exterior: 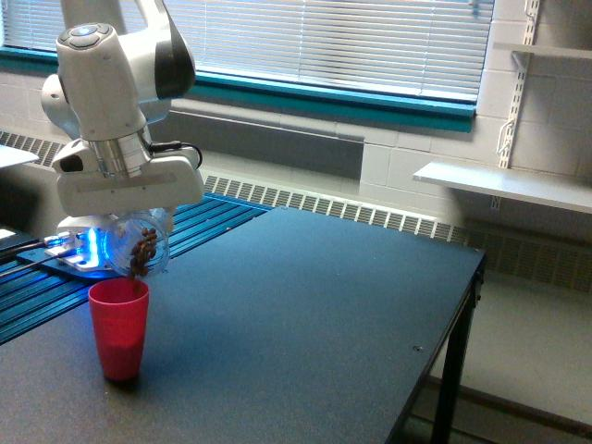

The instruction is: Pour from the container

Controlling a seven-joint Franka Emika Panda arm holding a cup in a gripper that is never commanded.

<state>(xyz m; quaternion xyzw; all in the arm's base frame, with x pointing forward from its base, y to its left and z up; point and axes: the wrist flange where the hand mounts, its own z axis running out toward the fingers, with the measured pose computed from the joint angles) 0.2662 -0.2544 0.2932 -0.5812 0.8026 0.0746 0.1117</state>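
**Operator:** Report gripper status.

**Arm:** My gripper (137,242) is closed on the clear cup (141,248). The fingers are mostly hidden under the hand housing, so I cannot read the jaw gap — only that the cup hangs gripped there. The cup is tipped steeply, mouth down toward the exterior camera, directly above the red cup (118,329) and apart from it.

**Operator:** Contents?

**Arm:** Brown pieces (142,250) sit in the clear cup, bunched toward its lower lip just over the red rim. The red cup stands upright on the dark table (305,314).

**Operator:** Current step?

**Arm:** Judged as the pour itself, mid-way — pieces are not all out. The next move calls for holding the mouth centred over the red rim and adding tilt slowly; a sideways drift would likely scatter pieces onto the table.
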